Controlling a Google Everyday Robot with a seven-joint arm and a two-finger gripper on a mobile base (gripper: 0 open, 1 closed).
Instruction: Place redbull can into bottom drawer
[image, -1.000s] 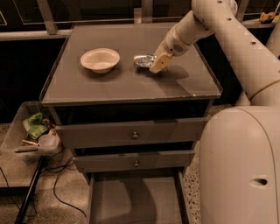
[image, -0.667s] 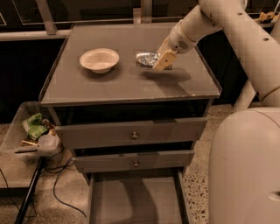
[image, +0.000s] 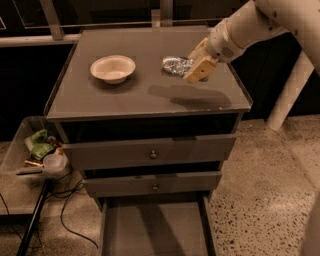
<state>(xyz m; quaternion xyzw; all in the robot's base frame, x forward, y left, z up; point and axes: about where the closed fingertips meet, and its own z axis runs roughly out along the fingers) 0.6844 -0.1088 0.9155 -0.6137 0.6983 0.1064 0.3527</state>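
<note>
The redbull can, small, silver and crinkled, is at the back right of the grey cabinet top. My gripper comes in from the right and is shut on the can's right end. I cannot tell whether the can still touches the top. The bottom drawer stands pulled open at the foot of the cabinet, and its flat grey floor holds nothing.
A cream round bowl sits on the cabinet top left of the can. The two upper drawers with small knobs stick out a little. A clear bin with clutter and cables stand on the floor at the left.
The gripper and the can have moved together a little to the right across the cabinet top. The bowl and drawers have not moved.
</note>
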